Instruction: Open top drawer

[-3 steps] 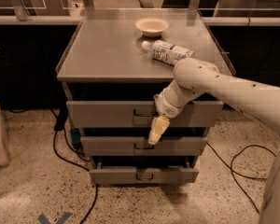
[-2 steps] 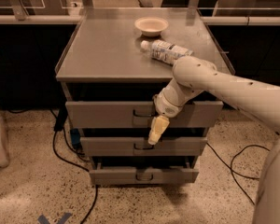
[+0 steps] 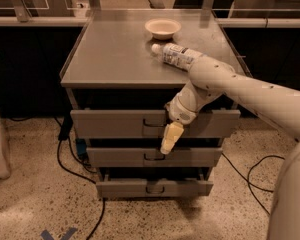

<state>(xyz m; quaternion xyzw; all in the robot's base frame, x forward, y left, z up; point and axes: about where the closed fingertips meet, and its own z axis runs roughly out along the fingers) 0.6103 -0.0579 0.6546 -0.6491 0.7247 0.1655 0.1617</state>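
1. Left of the top drawer (image 3: 115, 123), dark cables (image 3: 64, 154) trail over the speckled floor and run in beside the cabinet.
2. The top drawer is the highest and widest of three grey drawers, directly under the counter (image 3: 115, 54). A dark gap shows between its upper edge and the counter. Its inside is hidden.
3. Its small dark handle (image 3: 154, 122) sits at the middle of the flat front.
4. Below the top drawer come the middle drawer (image 3: 120, 157) and the bottom drawer (image 3: 125, 188), each narrower with a similar handle. Their insides are hidden too.
5. The tool (image 3: 171, 138) hangs just right of that handle, its pale yellowish tip pointing down across the top drawer's lower edge towards the middle drawer. It is open, but I cannot tell whether it touches the handle.
6. Above the top drawer, near the back of the counter, stands a pale shallow bowl (image 3: 163, 28), with its pale inside showing.
7. A plastic bottle (image 3: 177, 55) lies on its side just in front of the bowl, cap towards the left.
8. The white arm (image 3: 240, 91) reaches in from the right, passes over the counter's front right corner, and bends down at the wrist in front of the top drawer.
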